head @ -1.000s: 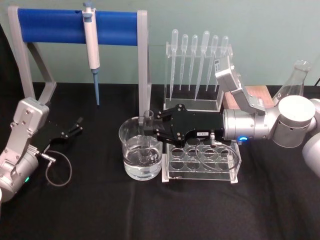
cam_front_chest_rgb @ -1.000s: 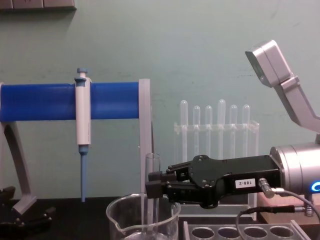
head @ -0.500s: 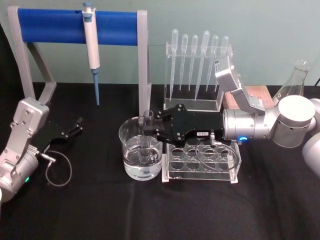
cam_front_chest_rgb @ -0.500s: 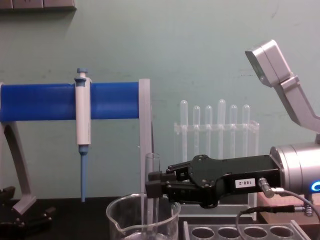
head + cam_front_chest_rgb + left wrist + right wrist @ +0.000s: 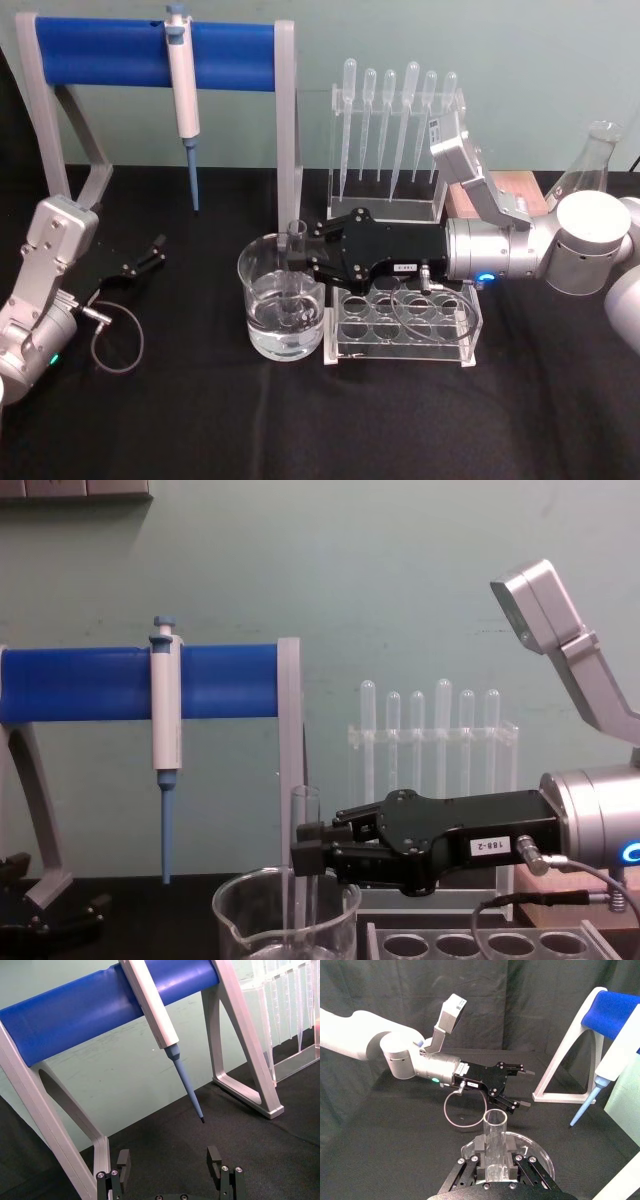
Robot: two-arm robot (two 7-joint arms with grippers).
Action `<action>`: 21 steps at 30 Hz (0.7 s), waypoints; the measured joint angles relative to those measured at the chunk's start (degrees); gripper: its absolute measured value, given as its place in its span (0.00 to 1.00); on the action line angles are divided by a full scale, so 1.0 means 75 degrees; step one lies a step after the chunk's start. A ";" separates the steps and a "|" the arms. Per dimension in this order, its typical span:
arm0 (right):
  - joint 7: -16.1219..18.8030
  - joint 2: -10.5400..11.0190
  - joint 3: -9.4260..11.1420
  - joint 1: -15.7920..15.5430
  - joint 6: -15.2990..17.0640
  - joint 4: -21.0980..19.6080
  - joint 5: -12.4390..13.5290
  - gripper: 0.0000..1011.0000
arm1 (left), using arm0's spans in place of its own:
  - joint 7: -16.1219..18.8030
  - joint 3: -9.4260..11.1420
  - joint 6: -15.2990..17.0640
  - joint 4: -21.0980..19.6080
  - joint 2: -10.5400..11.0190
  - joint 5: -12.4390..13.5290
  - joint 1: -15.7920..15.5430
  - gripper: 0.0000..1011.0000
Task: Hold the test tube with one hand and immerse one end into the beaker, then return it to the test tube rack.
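In the middle of the head view, the black right hand with a small white label is closed tight on the long clear glass test tube. The tube stands straight up inside the wide clear glass beaker. Its bottom end is down in the water. The clear plastic rack with round holes sits just to the right of the beaker. Far to the left, the left hand is low over the black tabletop, fingers apart, holding nothing.

No clear change is seen; the test tube is found held by the right tool at the same depth in the beaker
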 joint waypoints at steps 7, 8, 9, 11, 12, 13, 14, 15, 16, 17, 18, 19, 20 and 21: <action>-0.0002 0.0000 0.0000 0.0000 0.0000 0.0000 0.0000 0.24 | 0.0000 0.0000 0.0000 0.0000 0.0000 0.0000 0.0000 0.99; -0.0002 0.0000 0.0000 0.0000 0.0000 0.0000 0.0000 0.24 | 0.0000 0.0000 0.0000 0.0000 0.0000 0.0000 0.0000 0.99; -0.0002 0.0000 0.0000 0.0000 0.0000 0.0000 0.0000 0.24 | 0.0000 0.0000 0.0000 0.0000 0.0000 0.0000 0.0000 0.99; -0.0002 0.0000 0.0000 0.0000 0.0000 0.0000 0.0000 0.24 | 0.0000 0.0000 0.0000 0.0000 0.0000 0.0000 0.0000 0.99; -0.0002 0.0000 0.0000 0.0000 0.0000 0.0000 0.0000 0.24 | 0.0000 0.0000 0.0000 -0.0001 0.0000 -0.0001 0.0000 0.99; -0.0001 0.0000 0.0000 0.0000 0.0000 0.0000 0.0000 0.24 | 0.0000 0.0000 0.0000 0.0000 0.0000 0.0000 0.0000 0.99; -0.0001 0.0000 0.0000 0.0000 0.0000 0.0000 0.0000 0.24 | 0.0000 0.0000 0.0000 0.0000 0.0000 0.0000 0.0000 0.99; -0.0001 0.0000 0.0000 0.0000 0.0000 0.0000 0.0000 0.24 | 0.0000 0.0000 0.0000 0.0000 0.0000 0.0000 0.0000 0.99; -0.0001 0.0000 0.0000 0.0000 0.0000 0.0001 0.0000 0.24 | 0.0000 0.0000 0.0000 0.0000 0.0000 0.0000 0.0000 0.99; -0.0001 0.0000 0.0000 0.0000 0.0000 0.0001 0.0000 0.24 | 0.0000 0.0000 0.0000 0.0000 0.0000 0.0000 0.0000 0.99; -0.0001 0.0000 0.0000 0.0000 0.0000 0.0000 0.0000 0.24 | 0.0000 0.0000 0.0000 -0.0001 0.0000 -0.0001 0.0000 0.99; -0.0001 0.0000 0.0000 0.0000 0.0000 0.0000 0.0000 0.24 | 0.0000 0.0000 0.0000 0.0000 -0.0001 0.0000 0.0000 0.99; -0.0001 0.0000 0.0000 0.0000 0.0000 0.0001 0.0000 0.24 | 0.0000 0.0000 0.0000 0.0000 0.0000 0.0000 0.0000 0.99; -0.0001 0.0000 0.0000 0.0000 0.0000 0.0000 0.0000 0.24 | 0.0000 0.0000 0.0000 0.0000 0.0000 0.0000 0.0000 0.99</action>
